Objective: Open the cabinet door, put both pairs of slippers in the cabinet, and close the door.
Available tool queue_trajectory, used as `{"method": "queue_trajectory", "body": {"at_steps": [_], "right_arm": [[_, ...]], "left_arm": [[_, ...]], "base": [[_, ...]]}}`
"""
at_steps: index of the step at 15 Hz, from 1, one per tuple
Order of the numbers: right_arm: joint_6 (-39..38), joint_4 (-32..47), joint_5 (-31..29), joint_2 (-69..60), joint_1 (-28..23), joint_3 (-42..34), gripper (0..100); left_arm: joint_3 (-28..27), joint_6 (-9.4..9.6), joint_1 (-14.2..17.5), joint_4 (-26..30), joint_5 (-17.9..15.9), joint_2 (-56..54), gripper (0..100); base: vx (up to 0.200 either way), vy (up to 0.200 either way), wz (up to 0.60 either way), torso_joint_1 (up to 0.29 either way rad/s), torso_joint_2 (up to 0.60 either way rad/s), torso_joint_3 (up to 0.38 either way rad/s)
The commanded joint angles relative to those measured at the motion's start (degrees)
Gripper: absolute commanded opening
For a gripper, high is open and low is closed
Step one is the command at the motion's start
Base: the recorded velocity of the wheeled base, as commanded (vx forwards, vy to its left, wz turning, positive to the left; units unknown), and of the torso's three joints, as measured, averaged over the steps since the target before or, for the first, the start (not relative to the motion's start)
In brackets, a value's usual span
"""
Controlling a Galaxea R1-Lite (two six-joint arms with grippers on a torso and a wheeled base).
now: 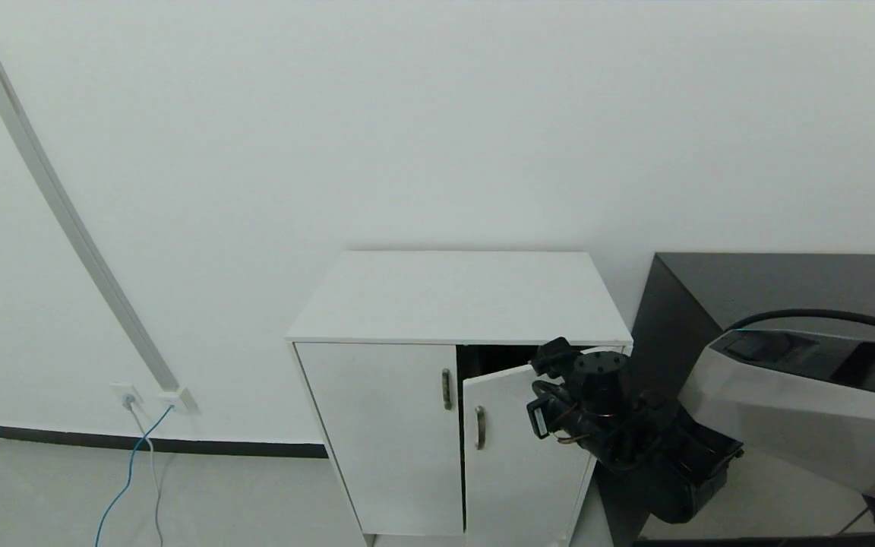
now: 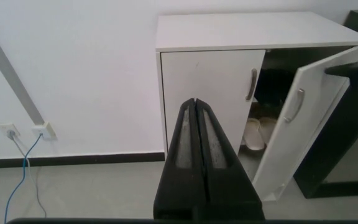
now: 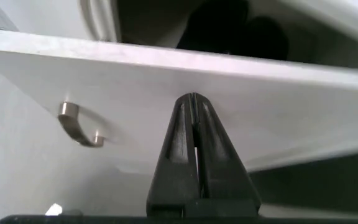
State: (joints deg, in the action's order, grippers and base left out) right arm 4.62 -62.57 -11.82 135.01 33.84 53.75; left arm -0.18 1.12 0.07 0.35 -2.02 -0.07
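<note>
The white cabinet (image 1: 456, 300) stands against the wall. Its left door (image 1: 384, 425) is closed and its right door (image 1: 521, 456) is ajar, swung partly outward. A pair of light slippers (image 2: 257, 134) lies on the cabinet floor inside the gap. Two dark rounded shapes (image 3: 229, 28) sit on a higher shelf behind the door. My right gripper (image 3: 193, 99) is shut, with its tip against the outer face of the right door, near the top edge and away from the handle (image 3: 79, 127). My left gripper (image 2: 194, 106) is shut on nothing and hangs in front of the cabinet, well back from it.
A black glossy unit (image 1: 787, 281) stands just off the cabinet's right side. A wall socket (image 1: 130, 395) with blue and grey cables and a slanted white conduit (image 1: 65, 213) are on the left. Bare floor (image 1: 217, 501) lies left of the cabinet.
</note>
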Motion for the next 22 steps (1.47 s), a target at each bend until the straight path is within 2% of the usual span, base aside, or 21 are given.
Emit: {"method": "queue_trajectory", "body": {"at_steps": [1, 10, 22], "right_arm": [[0.04, 0.0, -0.04, 2.27, -0.71, 1.97, 0], [-0.4, 0.7, 0.05, 5.09, -2.9, 8.21, 0], [-1.1, 0.79, 0.4, 5.17, -4.57, 9.88, 0]], "left_arm": [[0.01, 0.02, 0.01, 0.0, 0.0, 0.07, 0], [0.01, 0.02, 0.01, 0.0, 0.0, 0.07, 0], [0.01, 0.02, 0.01, 0.0, 0.0, 0.07, 0]], "base": [[0.0, 0.0, 0.0, 0.0, 0.0, 0.0], [0.0, 0.0, 0.0, 0.0, 0.0, 0.0], [0.0, 0.0, 0.0, 0.0, 0.0, 0.0]]}}
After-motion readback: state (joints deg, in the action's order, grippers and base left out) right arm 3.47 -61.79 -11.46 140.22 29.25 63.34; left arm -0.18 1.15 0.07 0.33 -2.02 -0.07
